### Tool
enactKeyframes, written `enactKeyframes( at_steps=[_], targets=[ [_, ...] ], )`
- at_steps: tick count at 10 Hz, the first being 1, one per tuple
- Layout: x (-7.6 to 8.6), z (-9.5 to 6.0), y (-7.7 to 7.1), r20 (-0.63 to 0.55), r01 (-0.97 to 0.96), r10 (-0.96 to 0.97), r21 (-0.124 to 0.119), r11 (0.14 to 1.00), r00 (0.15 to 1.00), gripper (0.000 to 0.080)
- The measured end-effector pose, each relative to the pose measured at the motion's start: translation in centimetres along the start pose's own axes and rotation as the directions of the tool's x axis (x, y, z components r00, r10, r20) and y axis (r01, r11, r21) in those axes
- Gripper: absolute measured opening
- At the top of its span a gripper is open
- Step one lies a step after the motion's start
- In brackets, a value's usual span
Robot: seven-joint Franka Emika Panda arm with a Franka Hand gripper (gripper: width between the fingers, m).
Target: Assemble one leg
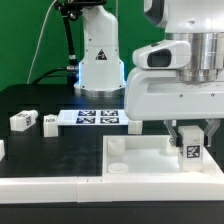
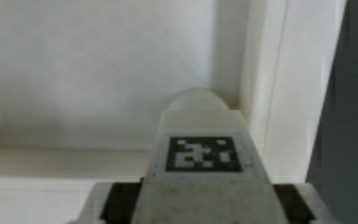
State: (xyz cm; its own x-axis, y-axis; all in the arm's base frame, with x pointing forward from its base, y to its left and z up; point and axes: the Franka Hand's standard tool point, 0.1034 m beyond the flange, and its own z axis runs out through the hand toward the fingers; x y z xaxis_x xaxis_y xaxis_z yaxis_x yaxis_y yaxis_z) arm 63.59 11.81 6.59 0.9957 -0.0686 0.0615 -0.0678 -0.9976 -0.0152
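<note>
My gripper (image 1: 191,140) is shut on a leg (image 1: 191,150), a small white block with a black-and-white marker tag on its face. It holds the leg upright over the near right corner of the large white tray (image 1: 150,160). In the wrist view the leg (image 2: 202,150) points down between the fingers (image 2: 119,200) toward the tray's inner corner (image 2: 140,80). Whether its tip touches the tray is hidden. Two more legs (image 1: 24,120) (image 1: 50,124) lie on the black table at the exterior view's left.
The marker board (image 1: 95,118) lies behind the tray, in front of the arm's white base (image 1: 100,65). A round corner socket (image 1: 118,146) stands at the tray's far left corner. The tray's raised rim (image 2: 300,90) runs close beside the leg.
</note>
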Motion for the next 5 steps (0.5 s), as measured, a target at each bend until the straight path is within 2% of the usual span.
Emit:
enactKeyframes(
  at_steps=[2,5],
  targets=[
    [0.0,0.05,-0.05,-0.005,-0.234,0.234,0.012,0.972,0.972,0.0291],
    [-0.11,0.08,-0.34,-0.002,-0.512,0.512,0.014,0.859,0.859,0.029]
  ],
)
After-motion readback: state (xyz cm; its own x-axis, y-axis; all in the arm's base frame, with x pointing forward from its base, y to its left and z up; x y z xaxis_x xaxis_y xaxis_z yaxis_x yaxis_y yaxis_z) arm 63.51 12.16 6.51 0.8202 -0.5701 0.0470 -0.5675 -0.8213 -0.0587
